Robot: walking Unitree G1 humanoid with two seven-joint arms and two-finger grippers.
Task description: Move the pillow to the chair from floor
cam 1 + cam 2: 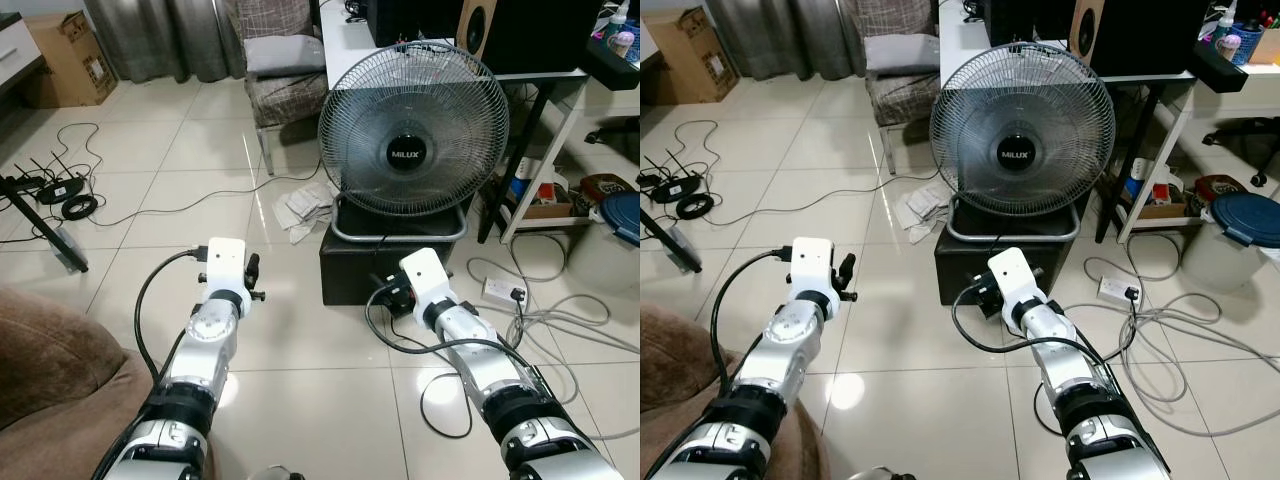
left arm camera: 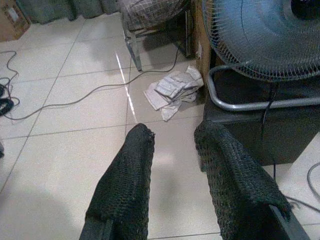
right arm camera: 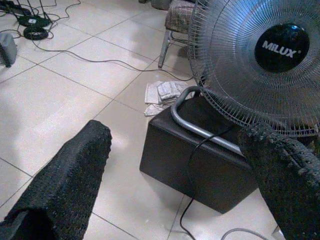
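Observation:
A grey pillow (image 1: pixel 285 52) lies on the seat of a checked fabric chair (image 1: pixel 290 95) at the far side of the room, beside the white desk. Both arms reach forward low over the tiled floor, well short of the chair. My left gripper (image 2: pixel 175 130) is open with only bare tile between its fingers. My right gripper (image 3: pixel 180 130) is open wide in front of the black box, holding nothing. In the head views the left gripper (image 1: pixel 252 272) points at the chair and the right gripper (image 1: pixel 386 294) is close to the box's front.
A MILUX fan (image 1: pixel 413 130) stands on a black box (image 1: pixel 390 262) straight ahead. Crumpled white cloth (image 1: pixel 305 207) lies beside it. Cables and a power strip (image 1: pixel 503 290) trail on the right; more cables (image 1: pixel 70 195) on the left. A brown sofa arm (image 1: pixel 50 360) is at near left.

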